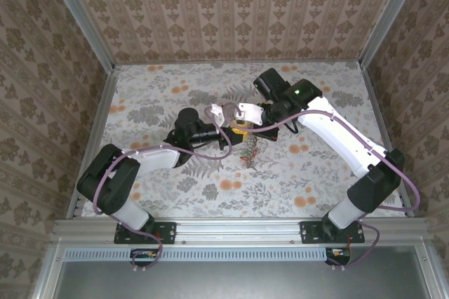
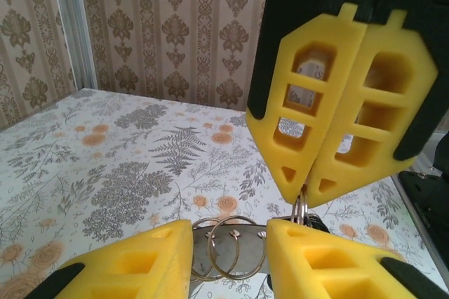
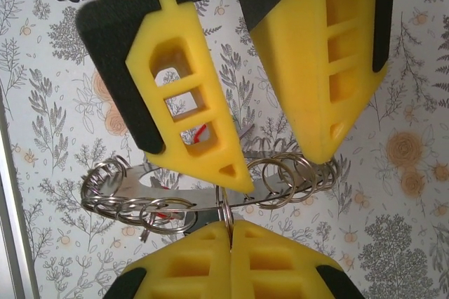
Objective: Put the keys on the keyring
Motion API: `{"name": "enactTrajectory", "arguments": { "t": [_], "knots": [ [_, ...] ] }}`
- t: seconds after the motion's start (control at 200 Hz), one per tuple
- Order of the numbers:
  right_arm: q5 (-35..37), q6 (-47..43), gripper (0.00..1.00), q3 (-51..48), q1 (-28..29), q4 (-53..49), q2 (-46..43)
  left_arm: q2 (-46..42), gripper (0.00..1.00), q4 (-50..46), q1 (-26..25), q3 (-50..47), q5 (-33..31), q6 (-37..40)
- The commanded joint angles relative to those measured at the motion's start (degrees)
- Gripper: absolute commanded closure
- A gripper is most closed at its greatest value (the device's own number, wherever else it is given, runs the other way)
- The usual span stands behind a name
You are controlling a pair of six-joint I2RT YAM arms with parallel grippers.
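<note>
One keyring (image 3: 133,185), frame centre: flat metal band strung with wire loops (too tangled to count). Beneath, keys (image 1: 247,150) dangle, number unclear. Two grippers: left gripper (image 2: 228,230) half-spread, jaws around keyring, not gripping it; right gripper (image 3: 231,227) pinched tight on one loop.

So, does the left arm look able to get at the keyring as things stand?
Probably yes: the left gripper already has its jaws around the keyring with nothing between, though the shut right gripper, pinching one of its loops, crowds it closely.
</note>
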Motion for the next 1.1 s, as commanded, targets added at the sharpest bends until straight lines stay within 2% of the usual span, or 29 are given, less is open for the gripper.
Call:
{"name": "enactTrajectory", "arguments": {
  "t": [0.0, 0.4, 1.095],
  "knots": [
    [-2.0, -0.8, 1.00, -1.0, -0.7, 2.2, -2.0, -2.2, 0.66, 4.4, 0.0, -1.5, -0.1, -1.0],
    [-3.2, -1.2, 1.00, -1.4, -1.3, 3.0, -1.6, -2.7, 0.65, 3.8, 0.1, -0.6, 7.2, -3.0],
    [-7.8, -1.0, 1.00, -3.6, -2.0, 6.7, -4.2, -0.9, 0.71, 0.9, -0.3, 0.7, 5.7, -1.3]
  ]
}}
